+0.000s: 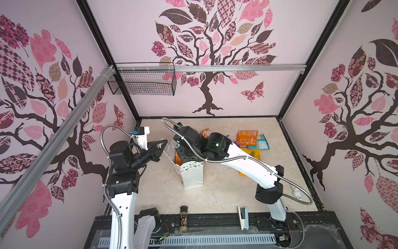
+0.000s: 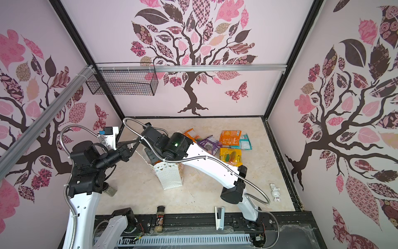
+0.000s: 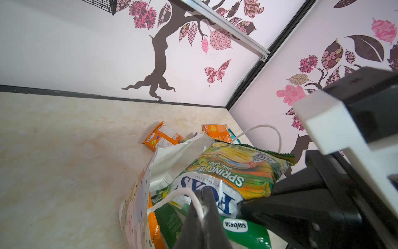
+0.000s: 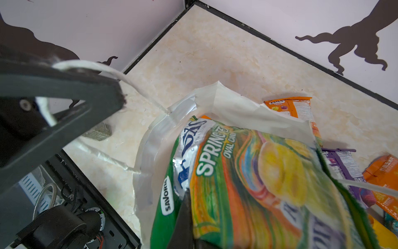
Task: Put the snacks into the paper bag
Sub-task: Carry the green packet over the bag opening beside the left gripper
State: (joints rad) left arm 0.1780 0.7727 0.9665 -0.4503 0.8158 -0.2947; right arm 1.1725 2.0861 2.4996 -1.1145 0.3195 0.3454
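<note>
The white paper bag [image 1: 192, 175] [image 2: 170, 177] stands mid-table, its mouth held open. My left gripper [image 3: 204, 190] [image 1: 165, 141] is shut on the bag's white cord handle [image 3: 172, 195], pulling it to the left. My right gripper [image 4: 186, 195] is shut on a green FOX'S packet [image 4: 258, 172] [image 3: 226, 170] that sits partly inside the bag's mouth. An orange packet [image 3: 154, 226] lies inside the bag. More snacks lie behind the bag: orange [image 2: 230, 138], teal [image 2: 245, 144], yellow [image 2: 230, 157], purple [image 2: 207, 146] and another orange [image 2: 190, 134].
A dark-capped spice jar [image 1: 183, 217] and a white stapler [image 1: 243, 217] lie at the table's front edge. A small white figure [image 2: 275, 191] lies at the right side. A black wire basket [image 1: 142, 79] hangs on the back wall. Black frame rails edge the table.
</note>
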